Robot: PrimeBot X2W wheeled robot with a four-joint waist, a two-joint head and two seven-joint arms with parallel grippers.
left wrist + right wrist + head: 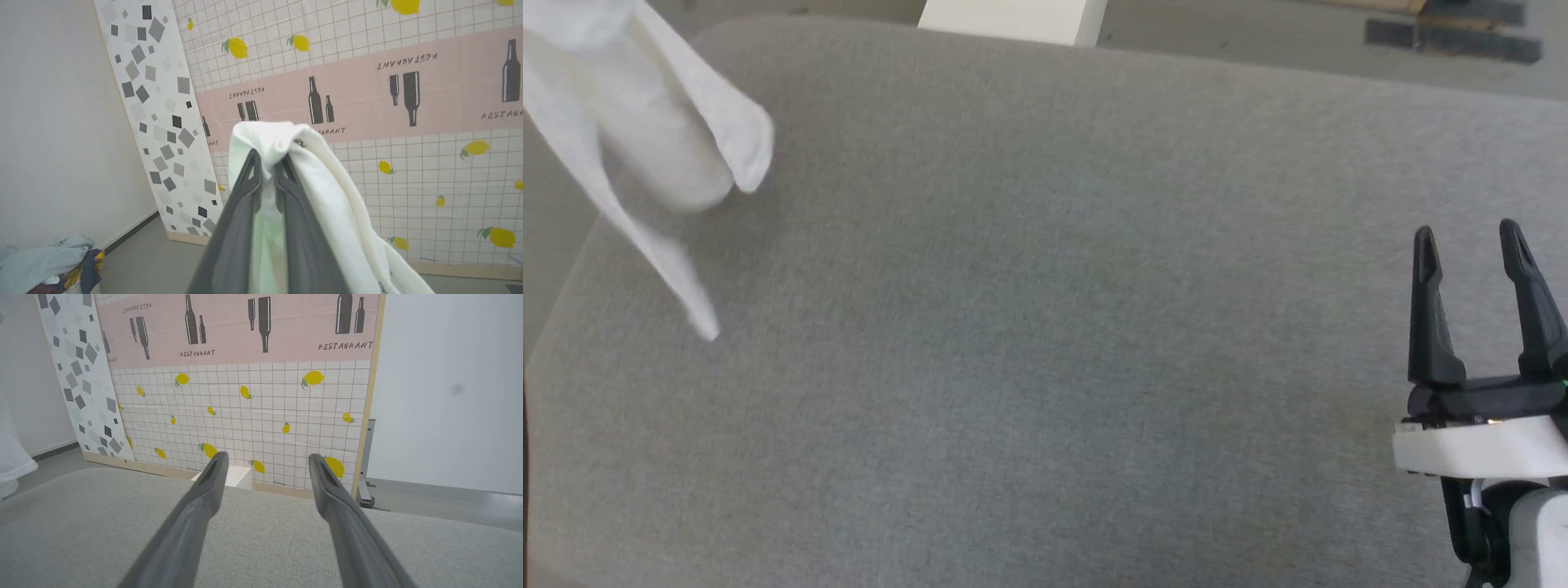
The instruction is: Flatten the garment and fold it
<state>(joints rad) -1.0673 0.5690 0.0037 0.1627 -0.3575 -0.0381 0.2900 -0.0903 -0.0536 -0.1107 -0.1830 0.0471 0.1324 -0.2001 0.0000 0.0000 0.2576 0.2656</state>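
The white garment (645, 122) hangs in the air at the upper left of the head view, its loose ends dangling over the left edge of the grey table (1045, 343). In the left wrist view my left gripper (267, 165) is shut on a bunch of the garment (327, 196), which drapes over and down the right of the fingers. My right gripper (1466, 233) stands open with nothing between its fingers, low at the table's right side. The right wrist view shows those fingers (212, 473) spread above the table, with a bit of the garment (10, 461) at the left edge.
A pile of other clothes (49, 261) lies in a basket on the floor at the lower left of the left wrist view. A white box (1013, 20) stands beyond the table's far edge. Patterned wall panels (245, 396) rise behind the table.
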